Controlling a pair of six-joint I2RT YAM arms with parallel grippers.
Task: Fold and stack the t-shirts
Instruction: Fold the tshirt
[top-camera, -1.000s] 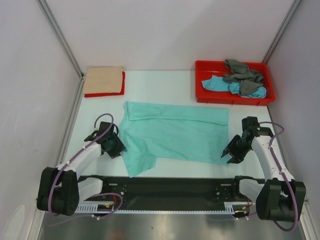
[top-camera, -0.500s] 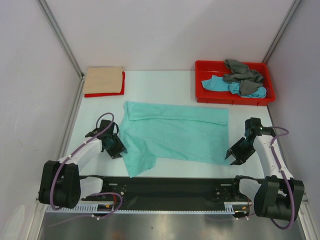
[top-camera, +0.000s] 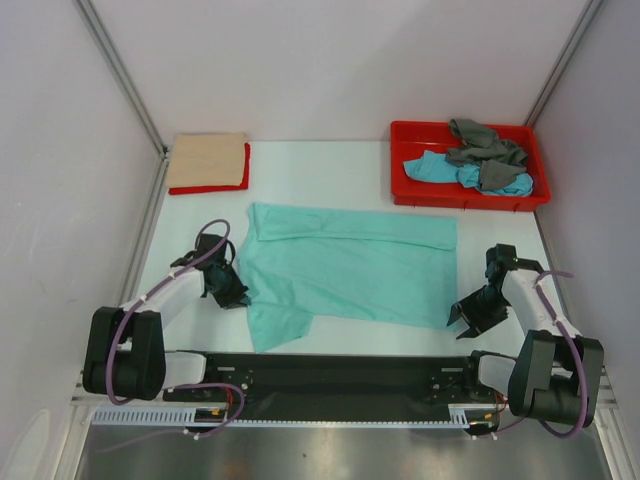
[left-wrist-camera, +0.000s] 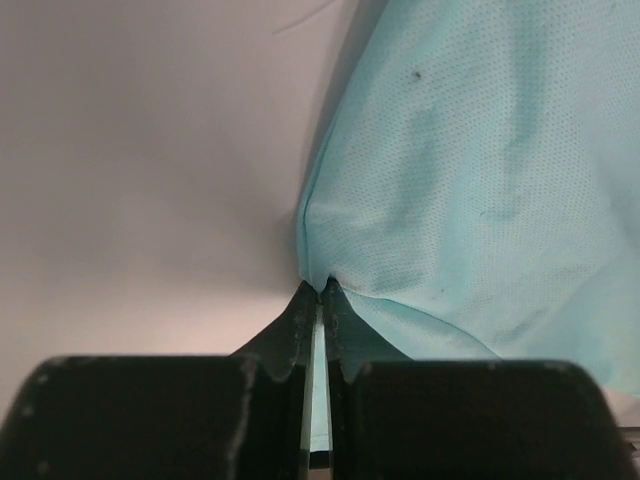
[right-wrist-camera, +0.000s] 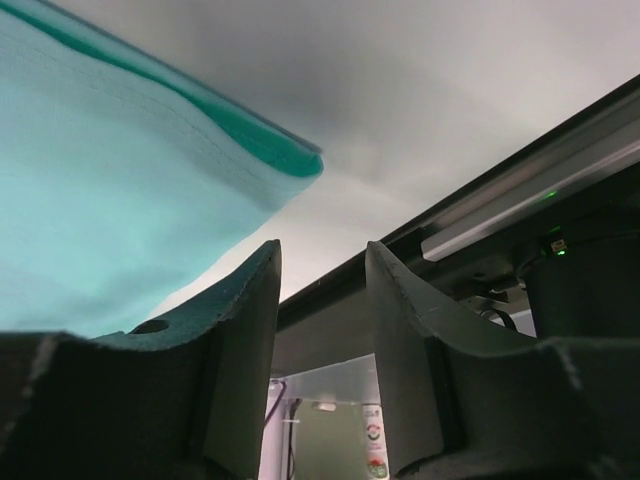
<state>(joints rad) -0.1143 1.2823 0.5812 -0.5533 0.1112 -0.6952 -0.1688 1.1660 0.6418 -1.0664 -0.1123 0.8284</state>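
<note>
Crouched low over worktop (top-camera: 320, 175). Pinches mint-green t-shirt (top-camera: 350, 265) edge in left pincer (top-camera: 240, 296); holds right pincer (top-camera: 462, 318) spread beside its corner. Five t-shirts (top-camera: 207, 158), one tray (top-camera: 440, 201).

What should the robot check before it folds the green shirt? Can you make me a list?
1. Does the left gripper pinch the mint-green shirt? Ok: it is shut on the shirt's left edge.
2. Does the right gripper hold the shirt? Not ok: it is open, and the cloth's corner lies outside its fingers.
3. Is the left pinch deep enough? Cannot tell: only a small tip of cloth shows between the fingers.
4. Is the shirt clear of the red tray? Ok: they are apart.
5. Is the stack ready? Ok: the beige shirt lies folded on the red shirt.
</note>
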